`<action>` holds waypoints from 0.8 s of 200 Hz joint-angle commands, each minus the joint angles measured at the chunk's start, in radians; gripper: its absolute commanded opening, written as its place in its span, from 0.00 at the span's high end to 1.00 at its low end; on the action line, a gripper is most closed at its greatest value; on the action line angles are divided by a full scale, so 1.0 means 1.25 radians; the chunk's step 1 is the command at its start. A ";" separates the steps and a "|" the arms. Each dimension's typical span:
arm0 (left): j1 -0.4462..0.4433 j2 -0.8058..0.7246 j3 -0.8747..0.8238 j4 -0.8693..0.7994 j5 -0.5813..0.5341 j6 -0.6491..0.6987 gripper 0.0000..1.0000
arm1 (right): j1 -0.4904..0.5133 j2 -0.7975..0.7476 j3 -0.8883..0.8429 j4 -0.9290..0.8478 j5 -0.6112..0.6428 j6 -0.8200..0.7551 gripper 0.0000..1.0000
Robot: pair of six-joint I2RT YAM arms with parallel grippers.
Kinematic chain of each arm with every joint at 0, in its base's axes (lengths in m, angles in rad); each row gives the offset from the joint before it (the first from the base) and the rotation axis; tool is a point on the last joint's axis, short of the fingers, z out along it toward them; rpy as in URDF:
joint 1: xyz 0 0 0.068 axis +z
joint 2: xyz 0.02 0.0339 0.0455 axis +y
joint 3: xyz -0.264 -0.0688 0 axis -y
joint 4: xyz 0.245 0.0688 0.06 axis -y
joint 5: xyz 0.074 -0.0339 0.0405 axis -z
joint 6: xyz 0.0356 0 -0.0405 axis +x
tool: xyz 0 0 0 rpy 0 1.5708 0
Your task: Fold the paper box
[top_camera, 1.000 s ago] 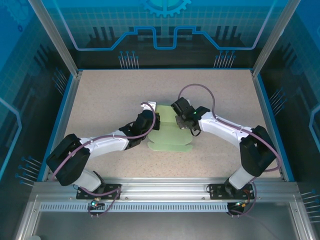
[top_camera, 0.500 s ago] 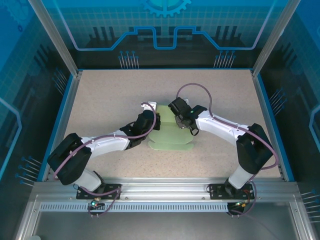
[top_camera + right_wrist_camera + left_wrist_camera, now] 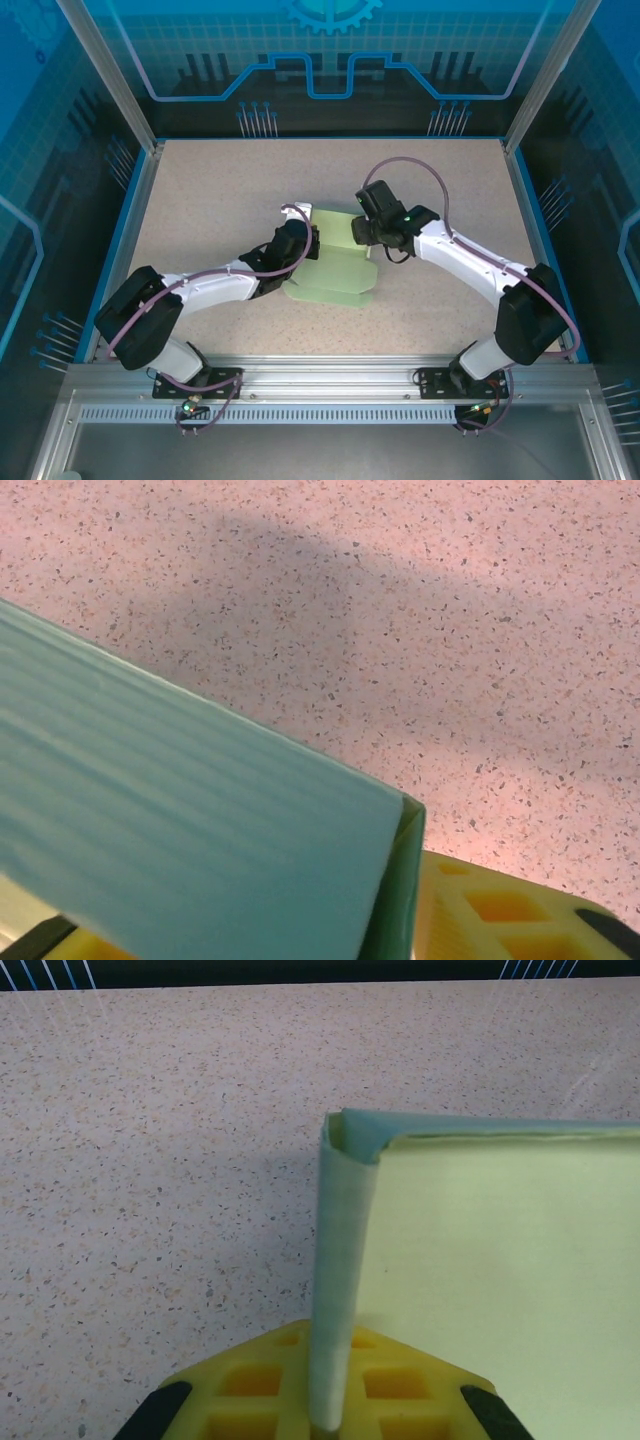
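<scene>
The paper box (image 3: 335,272) is pale mint-green card lying mid-table, partly folded, with raised walls at its far end. My left gripper (image 3: 312,246) is at the box's left side. In the left wrist view an upright side wall (image 3: 340,1260) runs straight into the left gripper (image 3: 330,1418), whose yellow pads are shut on it, with the box floor (image 3: 510,1280) to the right. My right gripper (image 3: 360,232) is at the far right corner. A box panel (image 3: 200,830) covers the right gripper (image 3: 290,935), which is open. One yellow pad (image 3: 485,905) sits just beside the box's corner.
The speckled tabletop (image 3: 220,190) is bounded by a blue rim and aluminium frame rails (image 3: 320,375) at the near edge. Both arm bases stand at the near edge, and cables loop above each wrist.
The right gripper's jaws have widened and it has risen a little. The box has shifted slightly left. The left gripper has kept its hold.
</scene>
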 commanded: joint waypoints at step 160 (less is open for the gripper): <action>-0.003 0.015 0.016 0.002 -0.001 0.012 0.99 | 0.027 0.169 0.075 -0.152 0.286 0.024 0.84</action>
